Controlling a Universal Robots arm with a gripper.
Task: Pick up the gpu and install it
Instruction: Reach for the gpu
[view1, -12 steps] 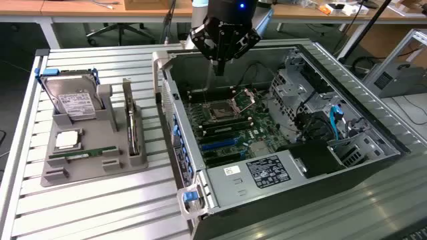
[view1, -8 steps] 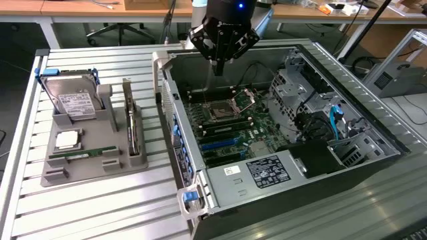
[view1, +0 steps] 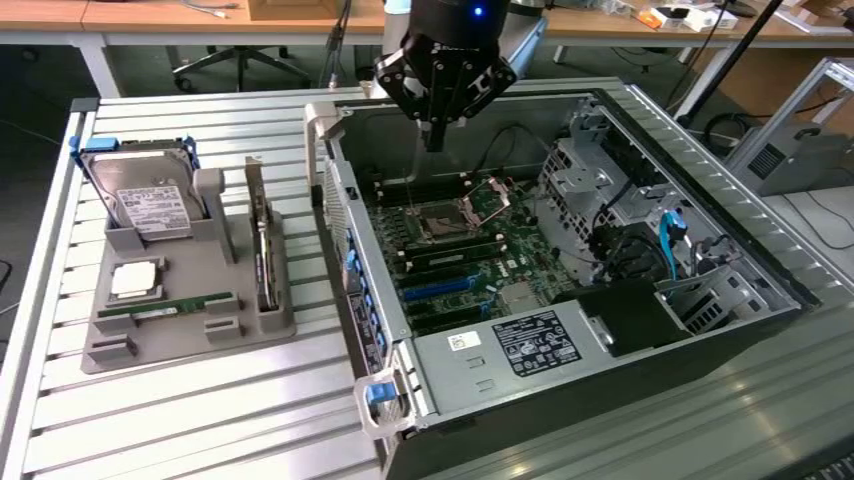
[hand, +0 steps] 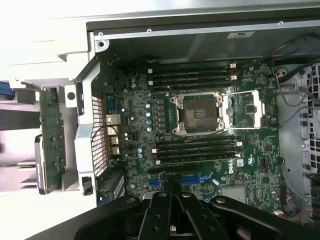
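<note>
one black gripper (view1: 434, 140): fingers shut together with nothing between them; hangs over the far end of the open case, above the board.
gpu (view1: 263, 250): thin dark circuit card with a silvery metal edge, standing on edge in an upright holder, outside the case on the exterior view's left.
gripper to gpu: well apart, no contact.
grey moulded parts tray (view1: 187, 335): also carries the boxy silver hard drive (view1: 147, 205) and the narrow green memory stick (view1: 167, 308) (neither is the task's item).
open black computer case (view1: 747, 260): side panel off, green motherboard (view1: 441, 250) exposed.
blue expansion slots (hand: 197, 178): look unoccupied in the wrist view.
progress: pick not yet made, install not yet made; judged to be at the very start.
</note>
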